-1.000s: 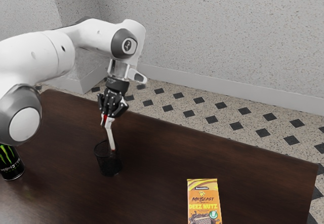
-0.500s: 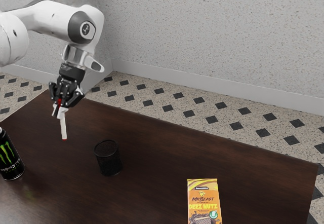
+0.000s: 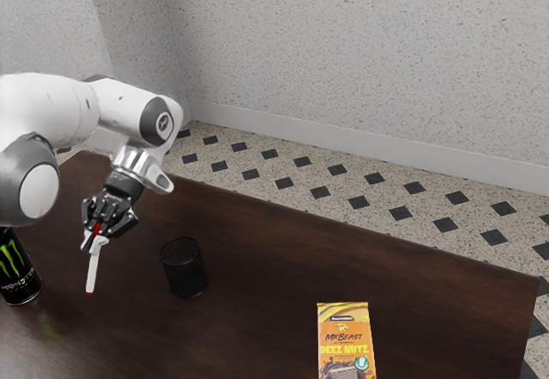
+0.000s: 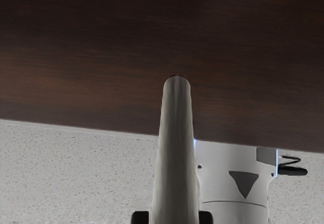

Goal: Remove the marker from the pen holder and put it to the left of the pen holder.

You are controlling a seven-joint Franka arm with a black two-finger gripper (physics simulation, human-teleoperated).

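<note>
One marker (image 3: 92,273), gripped by end effector (image 3: 95,240), lower than before, near pen holder (image 3: 184,267)

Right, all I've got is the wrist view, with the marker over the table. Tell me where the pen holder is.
Observer: In the exterior view, the pen holder stands upright to that view's right of the marker, with a gap between them.
Operator: Check the marker's other side for me.
Observer: A can stands there, toward the exterior view's left, its top partly hidden by the arm.
Operator: Name whatever else is out.
Observer: A chocolate bar, farther to the exterior view's right than the pen holder.
</note>
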